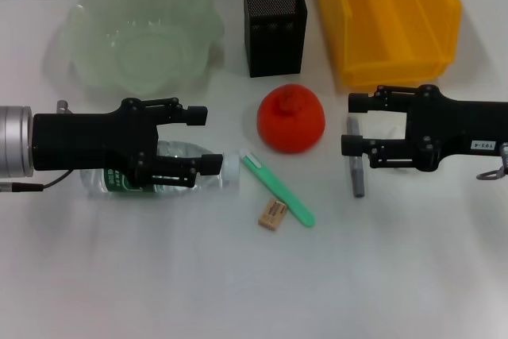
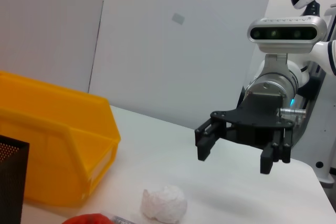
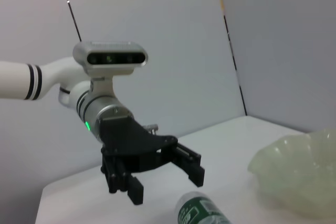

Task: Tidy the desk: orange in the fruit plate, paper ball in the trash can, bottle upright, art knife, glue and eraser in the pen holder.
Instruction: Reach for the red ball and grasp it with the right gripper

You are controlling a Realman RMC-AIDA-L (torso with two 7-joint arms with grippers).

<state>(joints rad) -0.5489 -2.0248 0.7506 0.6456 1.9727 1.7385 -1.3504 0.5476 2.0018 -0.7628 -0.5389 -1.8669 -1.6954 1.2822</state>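
The bottle (image 1: 171, 171) lies on its side at the left, cap toward the middle; it also shows in the right wrist view (image 3: 202, 211). My left gripper (image 1: 208, 140) is open just above it, seen too in the right wrist view (image 3: 163, 179). The orange (image 1: 291, 118) sits mid-table. My right gripper (image 1: 350, 125) is open just right of the orange, seen too in the left wrist view (image 2: 239, 150). The green art knife (image 1: 278, 188) and the eraser (image 1: 271, 214) lie in front of the orange. A grey glue stick (image 1: 357, 176) lies below the right gripper. The paper ball (image 2: 164, 203) shows in the left wrist view and partly in the head view.
The fruit plate (image 1: 143, 33) stands at the back left, the pen holder (image 1: 274, 25) at the back middle, the trash can (image 1: 389, 17) at the back right. The white table's front part holds nothing.
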